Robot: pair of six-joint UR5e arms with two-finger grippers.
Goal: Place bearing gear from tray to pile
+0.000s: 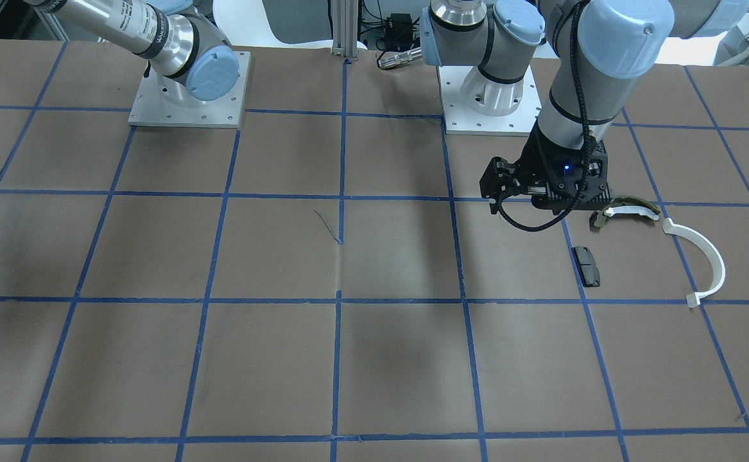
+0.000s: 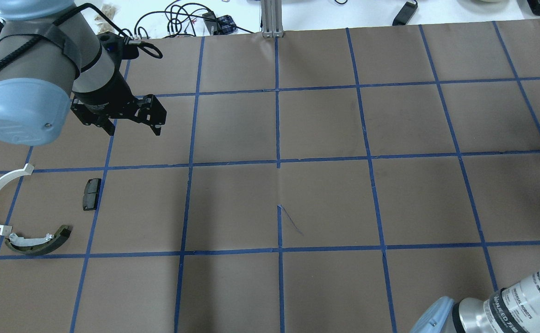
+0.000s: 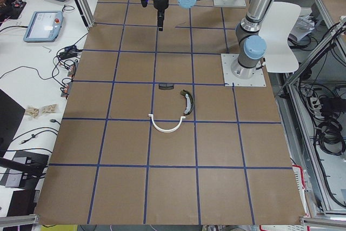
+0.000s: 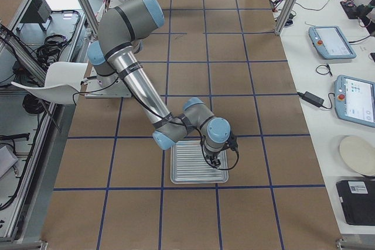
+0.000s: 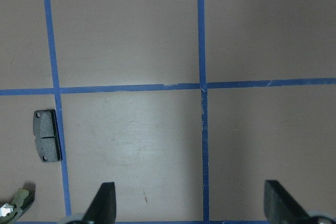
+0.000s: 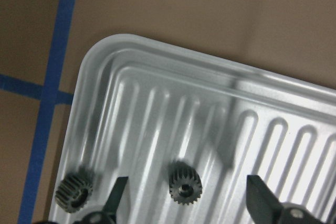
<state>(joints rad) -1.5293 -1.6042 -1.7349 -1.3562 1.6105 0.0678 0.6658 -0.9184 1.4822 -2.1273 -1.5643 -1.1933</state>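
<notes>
– Three parts make up the pile [image 1: 631, 206] in the front-facing view: one black pad [image 1: 586, 265], one olive-edged shoe [image 1: 602, 218] and one white arc [image 1: 721, 266]. Shoe and arc both lie near the pad, on its side away from the middle of the table [image 1: 284, 256].
– And from overhead?
– One left gripper [image 2: 134, 128] hangs beyond the pad, on the side towards the middle of the table. Its jaws are spread wide and hold nothing.
– The left-end camera?
– Three parts there too; the arc lies nearer the camera than the pad.
– The right-end camera?
– One tray [image 4: 181, 174], well apart from the pad at the table's opposite end, with the right gripper [image 4: 215, 161] over it.
– Left wrist?
– One pad, its long axis running up the view, just beside a blue tape line [image 5: 58, 129]. Two fingers [image 5: 105, 200] are set wide with nothing between them.
– Right wrist?
– Two gears, both on the tray. The bearing gear [image 6: 185, 183] lies flat, bore facing the camera, axis upright; it is round, so it has no long side. It shows between the right gripper's wide-spread fingers, ungripped. The second gear [image 6: 74, 193], also flat, sits outside the view's left finger, by the tray's rim.
</notes>
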